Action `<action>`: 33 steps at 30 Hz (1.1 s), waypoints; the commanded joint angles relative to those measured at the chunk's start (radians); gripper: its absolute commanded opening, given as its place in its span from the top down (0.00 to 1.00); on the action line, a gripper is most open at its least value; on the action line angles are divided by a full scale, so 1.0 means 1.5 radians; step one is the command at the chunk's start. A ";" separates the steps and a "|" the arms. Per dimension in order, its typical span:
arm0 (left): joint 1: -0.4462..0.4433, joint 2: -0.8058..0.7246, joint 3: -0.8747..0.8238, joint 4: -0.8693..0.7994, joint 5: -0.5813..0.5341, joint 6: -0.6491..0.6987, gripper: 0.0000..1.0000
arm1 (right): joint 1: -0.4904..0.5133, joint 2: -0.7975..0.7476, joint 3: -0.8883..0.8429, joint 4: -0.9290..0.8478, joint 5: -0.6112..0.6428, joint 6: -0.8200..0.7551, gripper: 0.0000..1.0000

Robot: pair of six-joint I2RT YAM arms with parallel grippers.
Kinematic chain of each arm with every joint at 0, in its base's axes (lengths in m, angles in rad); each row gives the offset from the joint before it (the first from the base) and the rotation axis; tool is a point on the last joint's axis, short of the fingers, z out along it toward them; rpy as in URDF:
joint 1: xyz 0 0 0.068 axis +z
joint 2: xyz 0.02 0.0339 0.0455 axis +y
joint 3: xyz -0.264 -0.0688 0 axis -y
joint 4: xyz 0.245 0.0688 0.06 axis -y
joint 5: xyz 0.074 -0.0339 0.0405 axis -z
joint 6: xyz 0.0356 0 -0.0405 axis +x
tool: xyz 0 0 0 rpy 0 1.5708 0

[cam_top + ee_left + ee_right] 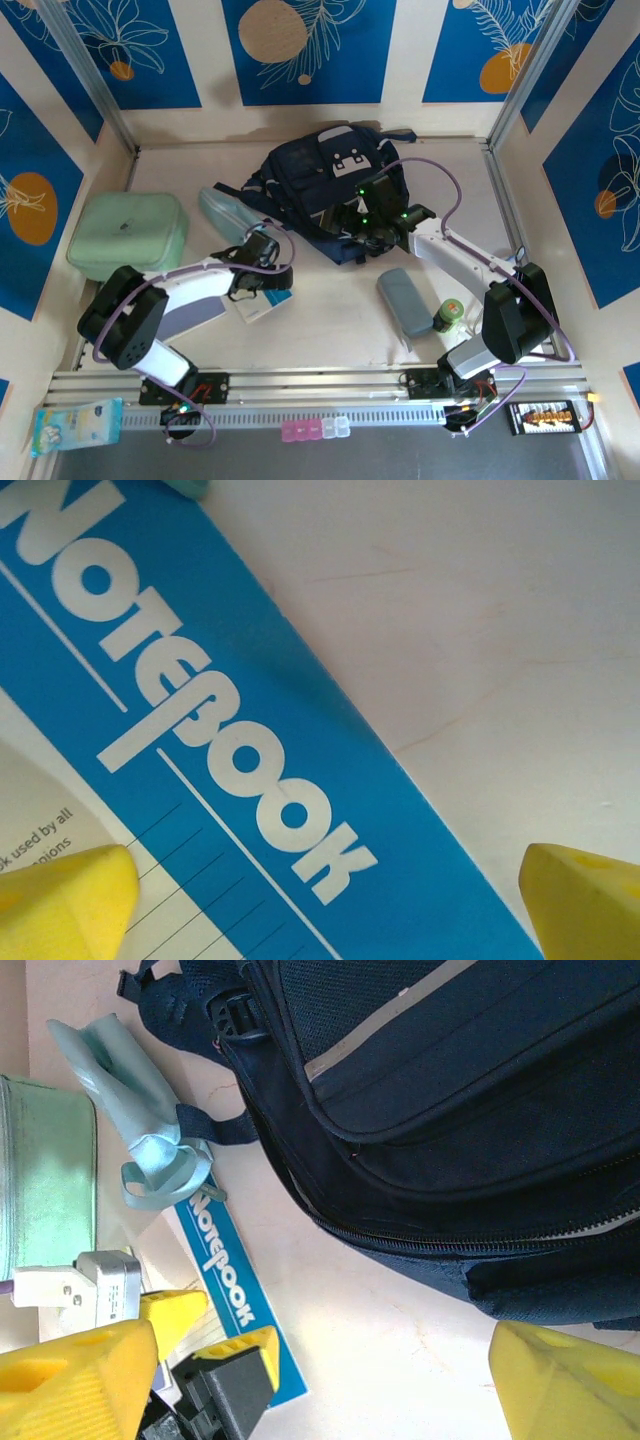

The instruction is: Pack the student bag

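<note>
Top external view: the student bag [335,190] lies flat at the far centre of the table [330,320], front pocket up. In the right wrist view, the zipper runs that can be seen look closed.

Left gripper [320,910]: jaws wide, holding nothing, low over the blue edge of the notebook [250,760], which lies flat just near-left of the bag. Right gripper [320,1380]: jaws wide, holding nothing, at the near edge of the bag.

Probable faults from this state:

1. Missed pick. The notebook is thin and flat on the table. Closing jaws may skate over the cover, or pinch only 1 sheet and bend it.
2. Arm contact. The 2 grippers are near each other, so a lift by the left arm may strike the right fingers.
3. Blocked insertion. With no compartment open, the notebook would press on fabric and push the bag away.
4. Snagging. A dark strap [215,1128] and a pale blue soft item [120,1070] lie beside the notebook.
</note>
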 commanded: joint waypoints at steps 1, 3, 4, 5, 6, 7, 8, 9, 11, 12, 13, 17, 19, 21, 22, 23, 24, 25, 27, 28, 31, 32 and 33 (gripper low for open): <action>-0.028 0.031 -0.022 0.015 0.111 -0.020 0.03 | 0.001 0.013 0.026 0.001 0.000 0.004 0.14; -0.040 0.041 -0.015 0.017 0.137 -0.017 0.04 | -0.001 0.014 0.026 0.000 0.002 0.007 0.14; -0.049 0.045 -0.010 0.016 0.148 -0.012 0.04 | -0.003 0.016 0.026 0.000 0.002 0.008 0.14; -0.057 0.047 -0.004 0.016 0.158 -0.007 0.05 | -0.006 0.017 0.026 -0.002 0.002 0.010 0.14; -0.064 0.049 0.001 0.014 0.167 -0.003 0.05 | -0.008 0.018 0.025 -0.004 0.002 0.012 0.15; -0.070 0.048 0.006 0.013 0.177 0.003 0.05 | -0.010 0.019 0.025 -0.005 0.001 0.014 0.15; -0.073 0.045 0.010 0.011 0.189 0.008 0.05 | -0.013 0.020 0.023 -0.004 -0.001 0.015 0.15; -0.074 0.039 0.013 0.010 0.197 0.009 0.05 | -0.014 0.021 0.023 -0.004 -0.003 0.015 0.15; -0.073 0.015 0.020 -0.007 0.190 0.009 0.05 | -0.017 0.025 0.023 -0.005 -0.010 0.010 0.15; -0.072 0.000 0.025 -0.017 0.179 0.009 0.04 | -0.017 0.028 0.025 -0.004 -0.014 0.007 0.15; -0.067 -0.016 0.028 -0.030 0.167 0.006 0.03 | -0.018 0.033 0.027 -0.005 -0.020 0.002 0.15; -0.014 -0.073 0.029 -0.074 0.144 -0.020 0.03 | -0.006 0.064 0.051 -0.010 -0.051 -0.024 0.20; 0.022 -0.103 0.019 -0.090 0.146 -0.033 0.03 | 0.009 0.084 0.071 -0.021 -0.061 -0.040 0.23; 0.052 -0.127 0.004 -0.097 0.153 -0.039 0.02 | 0.027 0.105 0.086 -0.030 -0.068 -0.057 0.27; 0.066 -0.137 -0.004 -0.103 0.155 -0.047 0.03 | 0.037 0.115 0.094 -0.036 -0.068 -0.064 0.30; 0.078 -0.144 -0.008 -0.110 0.155 -0.054 0.04 | 0.047 0.125 0.101 -0.042 -0.069 -0.069 0.32; 0.092 -0.149 -0.016 -0.117 0.154 -0.063 0.05 | 0.057 0.137 0.107 -0.048 -0.070 -0.075 0.35; 0.104 -0.152 -0.023 -0.124 0.152 -0.073 0.07 | 0.066 0.149 0.112 -0.053 -0.074 -0.081 0.39; 0.124 -0.153 -0.038 -0.125 0.158 -0.086 0.11 | 0.082 0.177 0.124 -0.068 -0.084 -0.093 0.45; 0.130 -0.153 -0.045 -0.121 0.162 -0.090 0.12 | 0.091 0.192 0.131 -0.075 -0.088 -0.101 0.48; 0.144 -0.143 -0.055 -0.109 0.180 -0.100 0.16 | 0.113 0.234 0.148 -0.097 -0.091 -0.125 0.51; 0.146 -0.138 -0.055 -0.108 0.185 -0.102 0.18 | 0.120 0.248 0.154 -0.105 -0.090 -0.132 0.52; 0.147 -0.132 -0.054 -0.108 0.185 -0.102 0.20 | 0.126 0.259 0.160 -0.112 -0.087 -0.137 0.53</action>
